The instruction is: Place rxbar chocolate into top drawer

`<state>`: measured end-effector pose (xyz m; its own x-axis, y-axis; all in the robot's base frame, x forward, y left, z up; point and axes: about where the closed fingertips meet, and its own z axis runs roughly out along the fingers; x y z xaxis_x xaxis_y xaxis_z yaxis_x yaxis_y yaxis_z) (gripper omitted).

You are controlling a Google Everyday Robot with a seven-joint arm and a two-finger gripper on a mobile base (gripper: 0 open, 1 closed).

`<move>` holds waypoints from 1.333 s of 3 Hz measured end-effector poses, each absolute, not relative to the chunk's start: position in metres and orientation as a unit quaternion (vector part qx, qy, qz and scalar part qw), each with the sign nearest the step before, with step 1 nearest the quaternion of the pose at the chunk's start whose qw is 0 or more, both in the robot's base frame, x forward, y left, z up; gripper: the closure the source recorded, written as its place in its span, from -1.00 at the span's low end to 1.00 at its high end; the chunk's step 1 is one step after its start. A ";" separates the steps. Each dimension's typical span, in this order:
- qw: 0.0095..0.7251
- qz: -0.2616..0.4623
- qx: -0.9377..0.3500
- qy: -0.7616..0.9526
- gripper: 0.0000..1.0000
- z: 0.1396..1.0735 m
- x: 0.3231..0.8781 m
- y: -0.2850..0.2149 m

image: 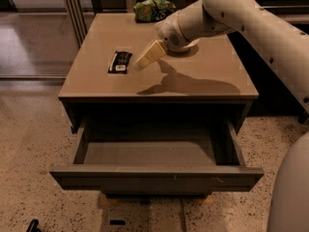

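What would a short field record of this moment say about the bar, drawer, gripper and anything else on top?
bar: lies flat on the left part of the cabinet top, not held
drawer: pulled open below the top, nothing visible inside
gripper: above the top, just right of the bar, tilted down toward it
green bag: at the back edge of the top
task state: bar not yet picked up

Flat brown cabinet top (203,81), set on speckled floor (29,129). Carries the rxbar chocolate (119,62) lying flat near the left edge, white patch toward the front. Carries a green snack bag (153,7) at the back edge. Gripper (145,59) above the top, just right of the bar.
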<state>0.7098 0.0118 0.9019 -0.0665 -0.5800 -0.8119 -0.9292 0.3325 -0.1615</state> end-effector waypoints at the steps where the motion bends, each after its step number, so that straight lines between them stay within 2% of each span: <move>1: 0.410 0.203 -0.528 0.715 -1.00 0.885 0.719 0.023; 3: 0.398 0.211 -0.545 0.707 -1.00 0.868 0.734 0.067; 4: 0.398 0.211 -0.545 0.707 -1.00 0.868 0.734 0.067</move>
